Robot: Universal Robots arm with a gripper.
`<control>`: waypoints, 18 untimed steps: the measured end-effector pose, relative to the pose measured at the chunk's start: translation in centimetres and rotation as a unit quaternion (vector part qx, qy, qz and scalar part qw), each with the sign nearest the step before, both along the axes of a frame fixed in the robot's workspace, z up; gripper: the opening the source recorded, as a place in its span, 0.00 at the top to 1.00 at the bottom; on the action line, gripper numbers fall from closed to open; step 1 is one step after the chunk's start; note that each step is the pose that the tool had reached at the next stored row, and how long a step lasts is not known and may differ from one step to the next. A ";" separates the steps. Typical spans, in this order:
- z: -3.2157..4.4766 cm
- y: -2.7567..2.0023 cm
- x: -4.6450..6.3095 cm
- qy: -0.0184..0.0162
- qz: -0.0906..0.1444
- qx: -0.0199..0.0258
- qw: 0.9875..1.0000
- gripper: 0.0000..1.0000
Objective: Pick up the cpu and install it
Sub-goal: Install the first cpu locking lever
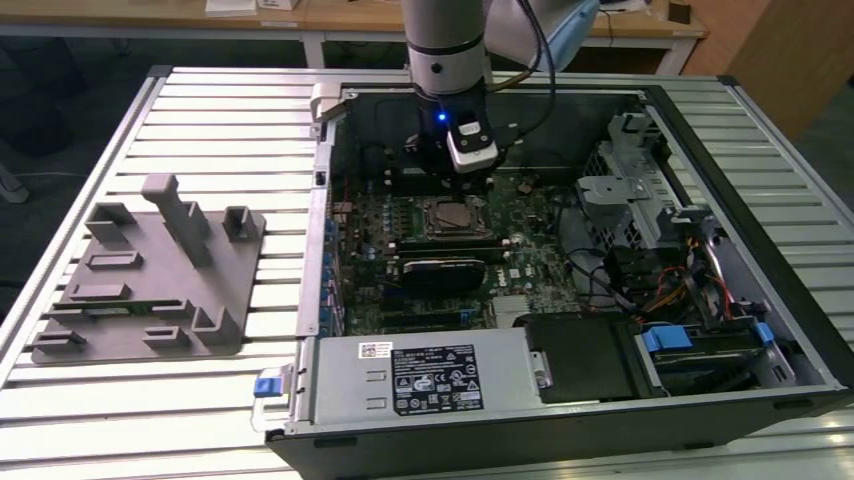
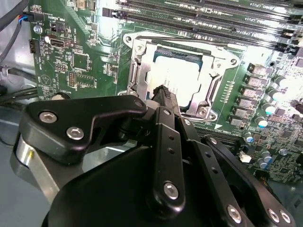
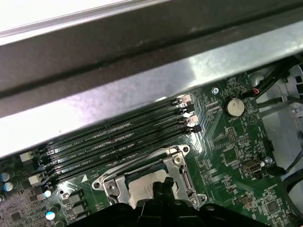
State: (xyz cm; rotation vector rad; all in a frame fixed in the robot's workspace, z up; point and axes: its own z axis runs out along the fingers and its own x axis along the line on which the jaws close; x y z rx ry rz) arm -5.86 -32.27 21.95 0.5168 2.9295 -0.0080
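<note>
Slatted aluminium tabletop, with wooden desks behind it, carries two items. Item one: grey plastic fixture plate with upright blocks, toward the exterior view's left. Item two: open desktop computer case lying on its side, interior exposed.

Case contents: green motherboard; power supply with a printed label at the near edge; black heatsink block just beyond it on the board; drive cage and coloured cable bundle toward the exterior view's right.

Arm: the robot arm descends into the case from the far side. Gripper, black, hangs directly above the CPU socket. Fingers sit pressed together at the tips, nothing between them; the tips hover over the cpu.

Task item: cpu, silver-grey square top, lies flat inside the socket, framed by the metal load bracket. In the first wrist view the cpu shows partly behind the fingertips, with four black memory slots running alongside the socket and a coin cell battery further off on the board.
</note>
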 end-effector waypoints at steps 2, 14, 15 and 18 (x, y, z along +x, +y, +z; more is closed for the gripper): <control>-0.04 -0.01 0.0 0.010 0.000 0.000 1.000 0.89; -0.09 -0.05 0.3 0.034 0.004 0.000 0.999 0.89; -0.09 -0.05 0.5 0.034 0.006 0.000 0.999 0.89; -0.11 -0.06 0.8 0.034 0.015 0.000 0.999 0.89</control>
